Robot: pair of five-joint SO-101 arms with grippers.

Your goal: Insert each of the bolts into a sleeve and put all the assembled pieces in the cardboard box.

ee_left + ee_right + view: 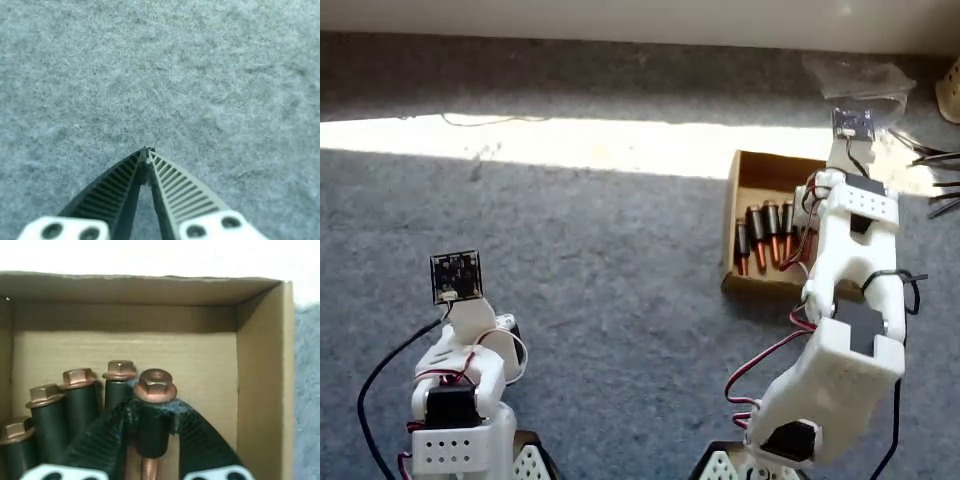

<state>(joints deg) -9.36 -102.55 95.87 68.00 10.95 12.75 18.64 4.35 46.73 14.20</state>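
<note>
A: Where is the right end effector (152, 412)?
B: Inside the cardboard box (260, 365), pinching a sleeved bolt (155, 385) beside four more assembled pieces (80, 390). The right wrist view gives that grip; from the high view the arm covers it.
A: And the left end effector (148, 152)?
B: Pressed together, tips touching, over the grey surface (200, 75), well apart from the box.

A band of bright sunlight (570, 140) is lying across the grey, felt-covered counter (620, 300), while a pale strip (620, 15) is running along its far edge.
</note>
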